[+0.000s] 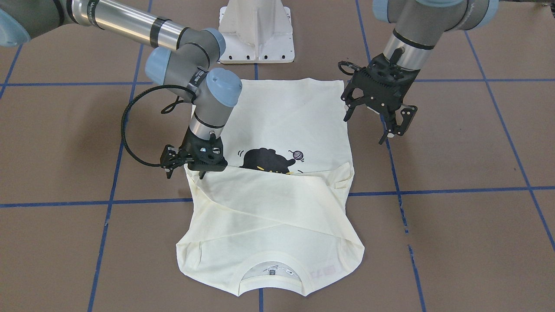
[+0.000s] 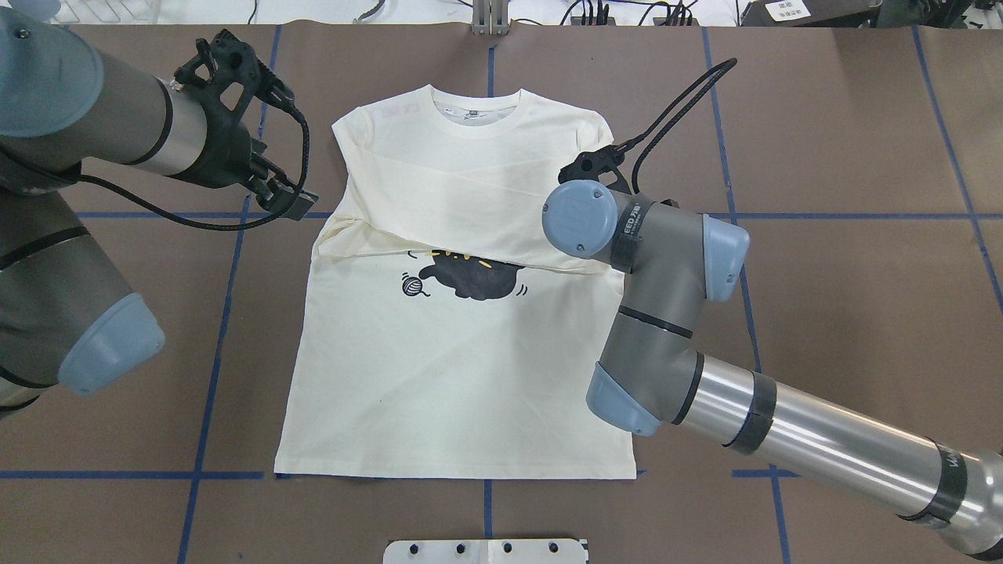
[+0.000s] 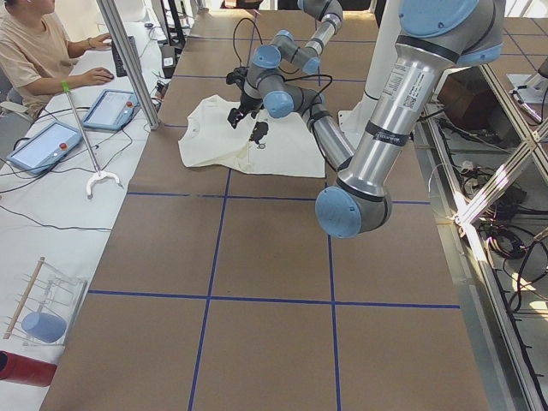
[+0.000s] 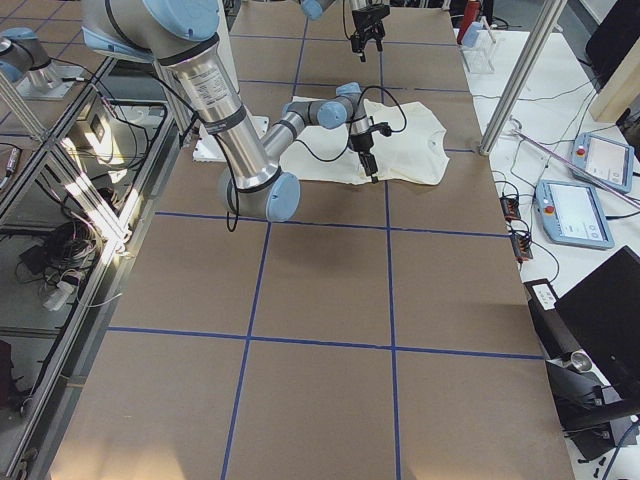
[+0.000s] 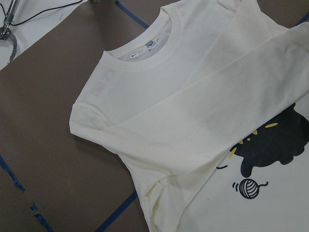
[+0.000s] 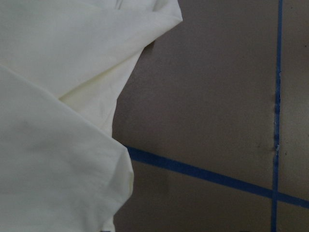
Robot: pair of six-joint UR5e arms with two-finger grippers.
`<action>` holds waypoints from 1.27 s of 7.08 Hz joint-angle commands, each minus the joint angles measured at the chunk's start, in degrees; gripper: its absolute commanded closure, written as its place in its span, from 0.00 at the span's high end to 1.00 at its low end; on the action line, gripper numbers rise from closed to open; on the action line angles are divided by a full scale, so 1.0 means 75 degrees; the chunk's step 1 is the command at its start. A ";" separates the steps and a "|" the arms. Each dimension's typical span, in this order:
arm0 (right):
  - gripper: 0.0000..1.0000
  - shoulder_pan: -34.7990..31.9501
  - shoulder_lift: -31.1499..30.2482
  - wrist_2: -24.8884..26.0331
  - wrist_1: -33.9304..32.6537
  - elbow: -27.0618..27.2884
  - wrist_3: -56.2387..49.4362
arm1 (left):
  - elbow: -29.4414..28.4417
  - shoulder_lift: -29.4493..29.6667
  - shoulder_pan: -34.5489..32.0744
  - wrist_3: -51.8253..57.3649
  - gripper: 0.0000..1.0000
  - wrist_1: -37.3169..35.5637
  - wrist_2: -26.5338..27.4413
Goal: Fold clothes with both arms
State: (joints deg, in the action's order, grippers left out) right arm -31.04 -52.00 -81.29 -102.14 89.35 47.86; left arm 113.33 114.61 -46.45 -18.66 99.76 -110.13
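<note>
The left gripper (image 1: 376, 126) hung spread wide and empty just beside the shirt's left edge. The shirt (image 2: 454, 368) lay flat on the table (image 2: 823, 313), print up, its long axis running away from the robot, collar (image 2: 476, 119) at the far end, sleeves (image 2: 439, 196) crossed over the chest. The right gripper (image 1: 185, 173) sat low at its right edge, fingers apart.

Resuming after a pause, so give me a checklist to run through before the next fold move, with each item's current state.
1. Sleeves folded across the shirt: ok.
2. Left gripper open, empty, beside the shirt: ok.
3. Right gripper free of the sleeve: cannot tell; its fingers look apart at the fold's edge.
4. Hem flat and straight: ok.
5. Right arm clear of the shirt: not ok; its wrist hangs over the shirt's side.
</note>
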 commanded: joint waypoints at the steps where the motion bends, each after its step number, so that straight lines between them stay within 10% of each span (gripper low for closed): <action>1: 0.98 -0.0115 -0.0331 -0.0117 0.0083 0.0774 -0.0276 | 0.0030 0.0012 0.0041 -0.0322 1.00 0.0000 0.0000; 4: 1.00 -0.0023 -0.1617 -0.1367 0.0153 0.3336 0.1694 | 0.0333 -0.0443 0.0542 -0.2833 1.00 0.0127 0.0117; 7: 1.00 0.1111 -0.2426 -0.1513 0.1289 0.4405 0.5489 | 0.0417 -0.1941 0.2085 -0.5586 1.00 0.2512 0.1341; 9: 1.00 0.2677 -0.3187 0.0258 0.2035 0.5205 0.7404 | 0.0638 -0.2423 0.3329 -0.7055 0.99 0.2543 0.2305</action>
State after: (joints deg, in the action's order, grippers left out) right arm -17.85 -72.29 -87.03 -90.77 125.08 94.91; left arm 117.24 99.03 -26.98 -64.68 117.89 -97.03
